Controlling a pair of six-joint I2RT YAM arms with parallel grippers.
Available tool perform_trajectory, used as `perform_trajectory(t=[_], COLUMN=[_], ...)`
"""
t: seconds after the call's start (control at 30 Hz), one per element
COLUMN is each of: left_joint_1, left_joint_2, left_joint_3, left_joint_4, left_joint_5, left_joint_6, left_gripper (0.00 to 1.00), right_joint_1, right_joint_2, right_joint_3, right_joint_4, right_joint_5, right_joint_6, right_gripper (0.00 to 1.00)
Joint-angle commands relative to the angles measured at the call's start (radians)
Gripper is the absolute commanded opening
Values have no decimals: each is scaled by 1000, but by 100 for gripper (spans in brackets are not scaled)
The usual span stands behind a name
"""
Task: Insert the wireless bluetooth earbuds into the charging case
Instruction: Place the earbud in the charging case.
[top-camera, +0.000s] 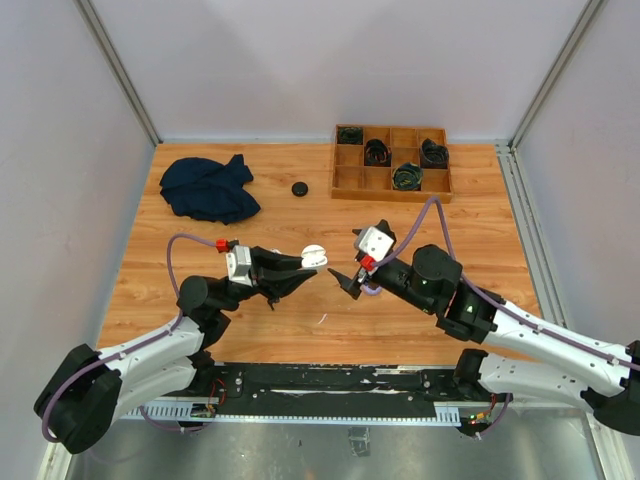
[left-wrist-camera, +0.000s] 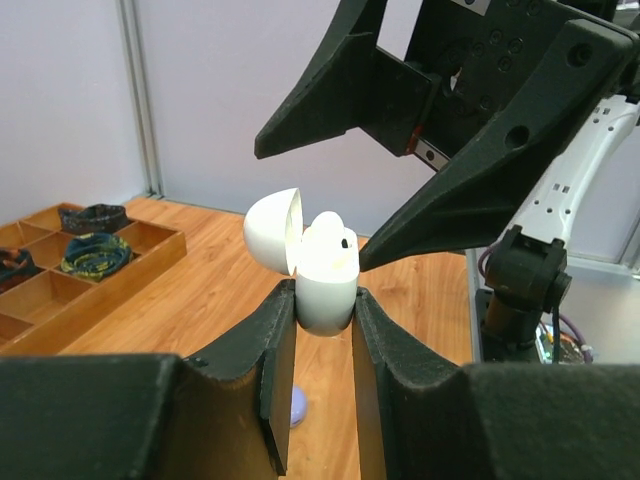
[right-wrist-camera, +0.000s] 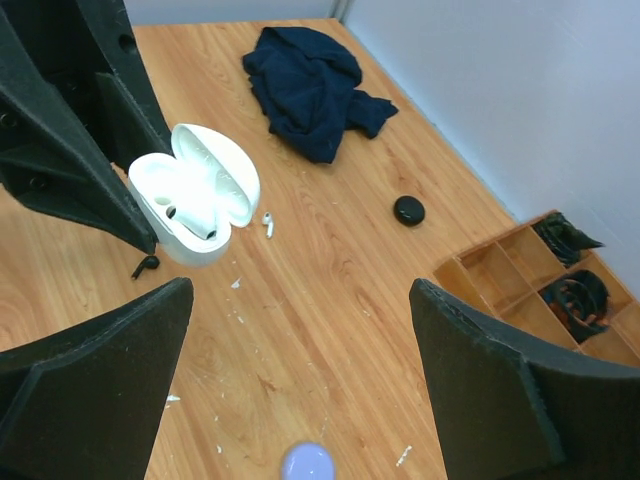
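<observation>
Over the middle of the wooden table (top-camera: 450, 230), left claw (top-camera: 305, 263) pinches the white clamshell charging case (left-wrist-camera: 325, 295), lid open, presumably so the wide-open right claw (right-wrist-camera: 300, 290) can fill it.

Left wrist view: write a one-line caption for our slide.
Left gripper holds the open case, one earbud inside; the open right gripper faces it.

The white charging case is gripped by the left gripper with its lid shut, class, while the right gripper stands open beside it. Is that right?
Not quite. The white charging case is gripped by the left gripper, but its lid is swung open, as the left wrist view shows. The right gripper does stand open beside it.
</observation>
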Motion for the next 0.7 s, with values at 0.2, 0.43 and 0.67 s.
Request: perform_trajectory(t=[0.2, 0.43, 0.67], left_joint_1=[-8, -9, -9], left_joint_2=[9, 48, 79], left_joint_3=[-1, 16, 34], left_joint_4=[66, 122, 195], left_joint_5=[32, 45, 72], left_joint_6=[-46, -85, -144], left_gripper=[0, 0, 0], right_joint_1=[-275, -357, -362], right_joint_2=[-48, -24, 22], right_joint_3=[-64, -134, -161], right_joint_4=[62, 224, 376], right_joint_5=[-526, -759, -839], right_joint_6=[199, 253, 289], right_gripper=[88, 80, 69])
